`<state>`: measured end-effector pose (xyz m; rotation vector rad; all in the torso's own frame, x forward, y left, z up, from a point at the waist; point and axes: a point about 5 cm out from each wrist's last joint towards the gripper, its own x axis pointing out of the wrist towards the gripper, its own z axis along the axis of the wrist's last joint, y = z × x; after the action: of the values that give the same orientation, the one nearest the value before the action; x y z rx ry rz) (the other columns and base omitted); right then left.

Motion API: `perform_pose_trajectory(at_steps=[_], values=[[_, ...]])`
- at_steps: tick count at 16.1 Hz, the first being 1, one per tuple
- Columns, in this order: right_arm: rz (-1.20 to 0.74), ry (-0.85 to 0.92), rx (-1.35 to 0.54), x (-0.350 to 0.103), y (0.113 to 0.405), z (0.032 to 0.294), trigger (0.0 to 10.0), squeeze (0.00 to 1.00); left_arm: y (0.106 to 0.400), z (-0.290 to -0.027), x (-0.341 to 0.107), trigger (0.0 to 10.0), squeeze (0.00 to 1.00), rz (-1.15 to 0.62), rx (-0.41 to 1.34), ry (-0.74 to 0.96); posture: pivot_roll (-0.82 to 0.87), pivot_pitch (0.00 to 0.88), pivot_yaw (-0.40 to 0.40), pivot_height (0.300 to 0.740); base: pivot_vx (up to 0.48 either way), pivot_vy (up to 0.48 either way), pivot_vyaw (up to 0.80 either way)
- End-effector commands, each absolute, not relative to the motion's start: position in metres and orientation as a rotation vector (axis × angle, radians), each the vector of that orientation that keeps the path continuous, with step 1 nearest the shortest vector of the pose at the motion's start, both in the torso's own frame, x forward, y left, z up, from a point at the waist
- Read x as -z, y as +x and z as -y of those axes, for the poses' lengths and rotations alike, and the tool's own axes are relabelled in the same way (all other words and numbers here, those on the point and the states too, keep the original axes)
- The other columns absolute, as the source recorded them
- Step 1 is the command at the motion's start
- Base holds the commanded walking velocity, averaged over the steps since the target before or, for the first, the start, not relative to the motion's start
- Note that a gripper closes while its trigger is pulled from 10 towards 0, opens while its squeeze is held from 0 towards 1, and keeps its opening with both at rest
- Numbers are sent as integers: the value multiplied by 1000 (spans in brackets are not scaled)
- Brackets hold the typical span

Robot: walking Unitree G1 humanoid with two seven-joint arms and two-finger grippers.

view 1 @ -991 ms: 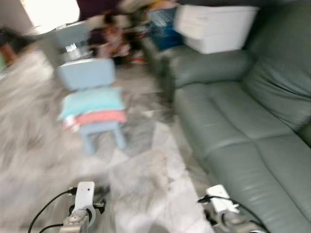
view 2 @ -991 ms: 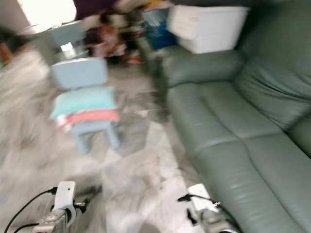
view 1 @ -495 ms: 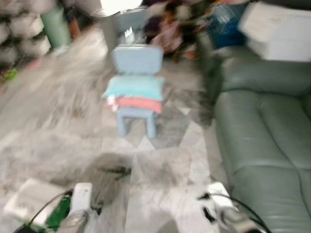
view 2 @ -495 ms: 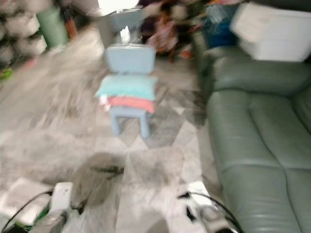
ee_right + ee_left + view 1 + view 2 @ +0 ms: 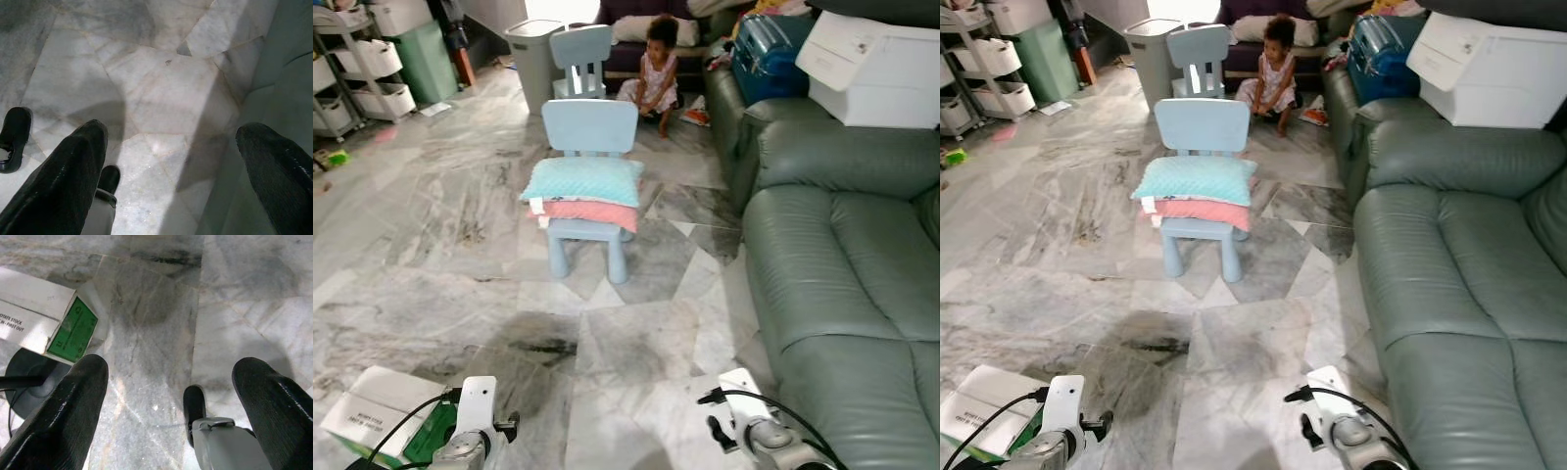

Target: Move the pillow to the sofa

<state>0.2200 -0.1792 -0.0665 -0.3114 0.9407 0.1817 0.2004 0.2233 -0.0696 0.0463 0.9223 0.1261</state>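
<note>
Pillow [image 5: 584, 180], the teal one, lies in the upper middle of my left eye's frame, flat on the seat of a small blue chair [image 5: 588, 127], stacked on a pink pillow [image 5: 591, 211] beneath it. The stack overhangs the seat on both sides, so I judge the top one can be lifted off without touching the chair. The sofa [image 5: 847, 274] runs down the right side of the frame, its seat cushions bare, which makes it an easy place to put things down. A white box [image 5: 876, 57] sits on its arm at upper right. A child [image 5: 655, 65] sits on the marble floor [image 5: 636, 343] behind the chair, at top centre, beside a second chair [image 5: 579, 51] and a grey bin [image 5: 532, 49]. My wrists show at the bottom edge, low and idle, well short of the chair.

From my right eye the same scene sits a little further left; a cardboard box [image 5: 979, 403] lies at lower left.

Along my left wrist, the left gripper [image 5: 166, 396] has its jaws wide apart over bare floor, holding nothing.

Along my right wrist, the right gripper [image 5: 171, 161] is likewise spread and empty, the sofa's base at the frame's right edge.
</note>
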Motion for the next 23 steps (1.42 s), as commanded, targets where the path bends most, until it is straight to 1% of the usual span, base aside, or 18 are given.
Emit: perform_pose_trajectory(at_steps=[1,4,16,18,23], values=[[-924,-304,-165,63,225,182,10000,0,200,-228,69,10000,0,-932,-128,56,-98,0,19,740,266,0,0],[-919,-281,-140,63,225,182,10000,0,199,-228,69,10000,0,-935,-128,54,-97,0,19,740,319,0,0],[-921,-303,-159,64,224,183,10000,0,198,-226,70,10000,0,-936,-113,59,-95,0,12,740,416,20,0],[-921,-306,-162,64,223,184,10000,0,198,-226,70,10000,0,-937,-113,59,-94,0,11,740,399,266,0],[-920,-303,-162,64,224,183,10000,0,196,-227,71,10000,0,-944,-125,52,-95,0,12,740,0,453,0]])
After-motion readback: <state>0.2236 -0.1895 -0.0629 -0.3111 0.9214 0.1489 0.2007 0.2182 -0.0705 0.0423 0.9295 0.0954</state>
